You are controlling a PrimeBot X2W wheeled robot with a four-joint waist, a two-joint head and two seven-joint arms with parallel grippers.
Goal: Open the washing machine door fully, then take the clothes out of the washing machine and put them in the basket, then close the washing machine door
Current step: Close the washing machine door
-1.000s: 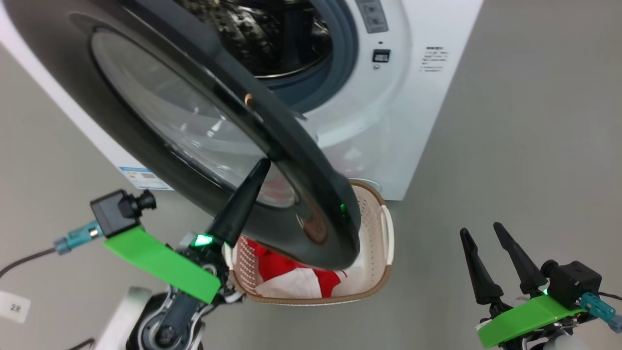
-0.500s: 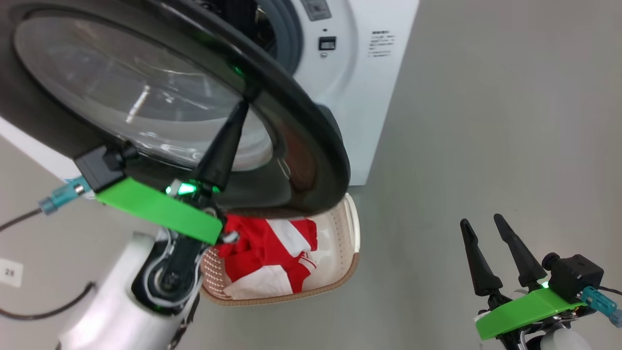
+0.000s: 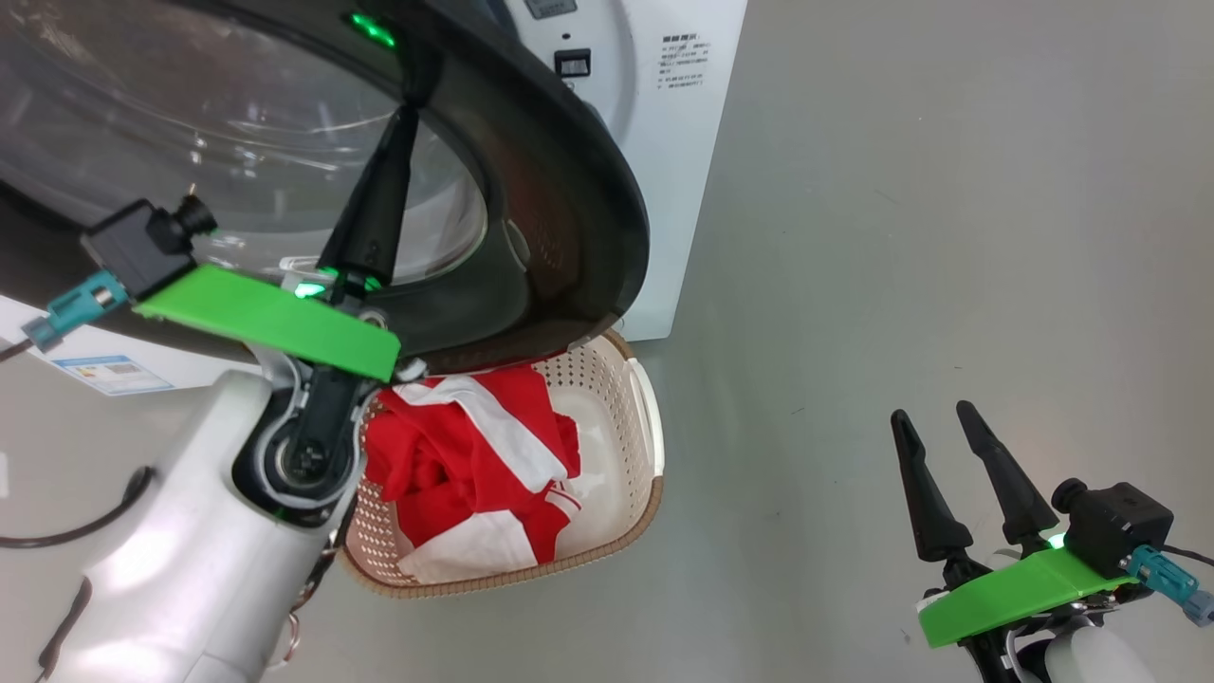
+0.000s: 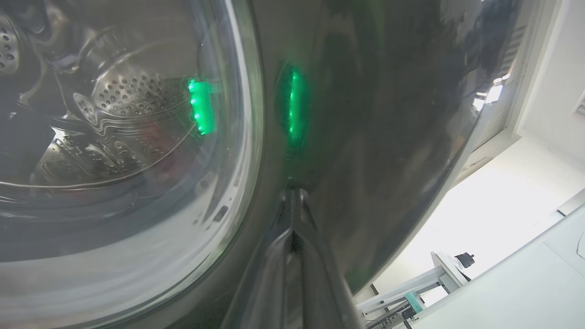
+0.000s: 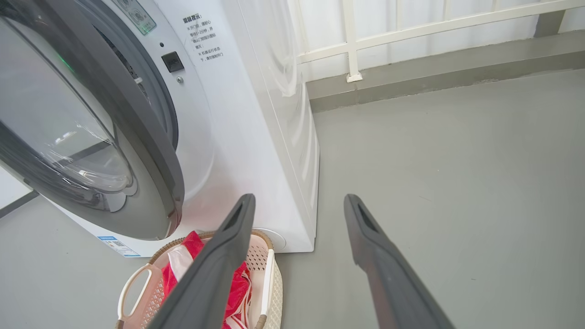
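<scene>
We are on the last step: the clothes (image 3: 465, 455) lie in the basket (image 3: 637, 417) in front of the washing machine (image 3: 683, 142), and our left tool (image 3: 408, 104), clenched empty, presses its tip on the half-shut washing machine door (image 3: 569, 190). Our right tool (image 3: 932, 414) hangs released. Next, we judge, our left tool opens and pulls back from the door.

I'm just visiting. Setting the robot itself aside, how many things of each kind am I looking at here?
washing machine: 1
washing machine door, standing ajar: 1
basket: 1
heap of red and white clothes, lying in the basket: 1 (the separate garments cannot be counted)
Total: 4
</scene>
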